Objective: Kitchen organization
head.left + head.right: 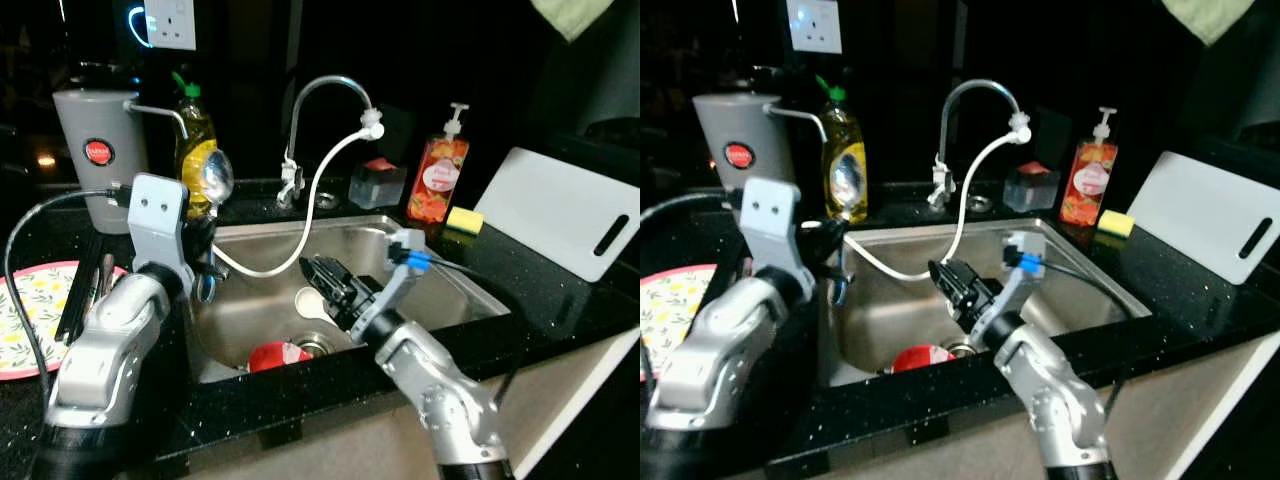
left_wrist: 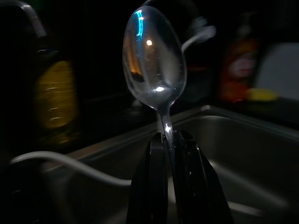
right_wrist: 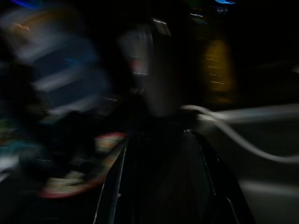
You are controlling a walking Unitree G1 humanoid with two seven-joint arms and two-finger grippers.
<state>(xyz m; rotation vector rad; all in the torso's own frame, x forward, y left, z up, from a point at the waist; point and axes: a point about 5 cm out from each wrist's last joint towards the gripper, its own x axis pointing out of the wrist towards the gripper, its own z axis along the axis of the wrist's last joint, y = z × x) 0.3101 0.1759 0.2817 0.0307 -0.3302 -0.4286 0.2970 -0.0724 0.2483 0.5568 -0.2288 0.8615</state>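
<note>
The left claw (image 2: 170, 140) is clenched on the handle of a spoon (image 2: 154, 65), holding it upright, bowl up, above the left rim of the sink (image 1: 470, 300). The right claw (image 1: 325, 280) hangs over the sink basin; whether it is released or clenched I cannot tell. A red cup (image 1: 278, 356) and a small white scoop (image 1: 310, 303) lie in the sink near the drain. Judging by this, the spoon is lifted but not put away, and the sink wants clearing.

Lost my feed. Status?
Left tool shut on spoon, bowl up, at sink's left rim. Right tool over basin. White hose drapes between.
</note>
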